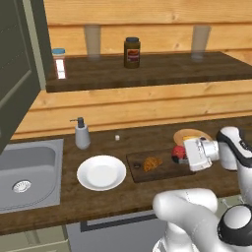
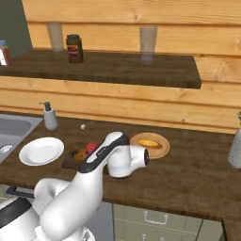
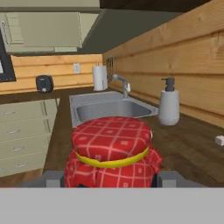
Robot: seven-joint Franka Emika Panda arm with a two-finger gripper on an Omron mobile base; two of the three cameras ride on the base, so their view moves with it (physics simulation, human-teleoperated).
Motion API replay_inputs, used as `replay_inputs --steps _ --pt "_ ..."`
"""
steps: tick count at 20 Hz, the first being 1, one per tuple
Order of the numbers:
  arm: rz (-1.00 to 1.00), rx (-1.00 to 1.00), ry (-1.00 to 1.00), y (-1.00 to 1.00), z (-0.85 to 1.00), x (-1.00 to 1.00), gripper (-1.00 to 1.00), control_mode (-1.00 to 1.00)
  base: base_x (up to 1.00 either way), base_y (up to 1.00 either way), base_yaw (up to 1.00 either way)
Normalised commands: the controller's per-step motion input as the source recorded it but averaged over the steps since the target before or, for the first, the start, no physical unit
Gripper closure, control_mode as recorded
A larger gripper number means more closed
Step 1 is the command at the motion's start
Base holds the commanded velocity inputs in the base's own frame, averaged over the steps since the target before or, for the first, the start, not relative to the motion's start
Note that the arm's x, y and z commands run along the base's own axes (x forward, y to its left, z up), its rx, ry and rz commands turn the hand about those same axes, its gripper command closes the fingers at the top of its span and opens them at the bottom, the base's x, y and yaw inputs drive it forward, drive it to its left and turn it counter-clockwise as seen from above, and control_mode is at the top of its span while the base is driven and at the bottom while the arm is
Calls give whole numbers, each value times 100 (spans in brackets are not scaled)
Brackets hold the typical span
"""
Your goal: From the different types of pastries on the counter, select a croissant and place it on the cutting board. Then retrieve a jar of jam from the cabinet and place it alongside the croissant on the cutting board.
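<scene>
Hand view: jaws (image 3: pixel 109 179) clamped on jar of jam (image 3: pixel 112 151) | left base view: croissant (image 1: pixel 152 163) on cutting board (image 1: pixel 138 172)

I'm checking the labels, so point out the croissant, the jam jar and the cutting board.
croissant (image 1: pixel 152 163), left base view, middle of its crust.
jam jar (image 3: pixel 112 151), hand view, red checked cloth top.
cutting board (image 1: pixel 140 173), left base view, bare front-left part.

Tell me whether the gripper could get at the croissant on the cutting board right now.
Probably not as things stand. The gripper sits at the cutting board, but the jar of jam fills the space between its fingers, so it would likely have to release the jar first. The croissant lies uncovered just beyond.
</scene>
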Motion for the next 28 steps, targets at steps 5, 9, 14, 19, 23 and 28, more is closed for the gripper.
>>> replay_inputs --steps 5,9,14,19,23,28 --pt "1 0 -1 -20 -18 42 100 -100 0 0 0" --pt "1 0 -2 -17 -24 24 100 -100 0 0 0" --pt "2 0 -1 -8 -33 3 100 -100 0 0 0" --pt "1 0 -2 -2 -5 21 100 -100 0 0 0" --pt "0 0 0 0 -13 22 100 -100 0 0 0" --pt "0 0 0 0 -22 25 100 -100 0 0 0"
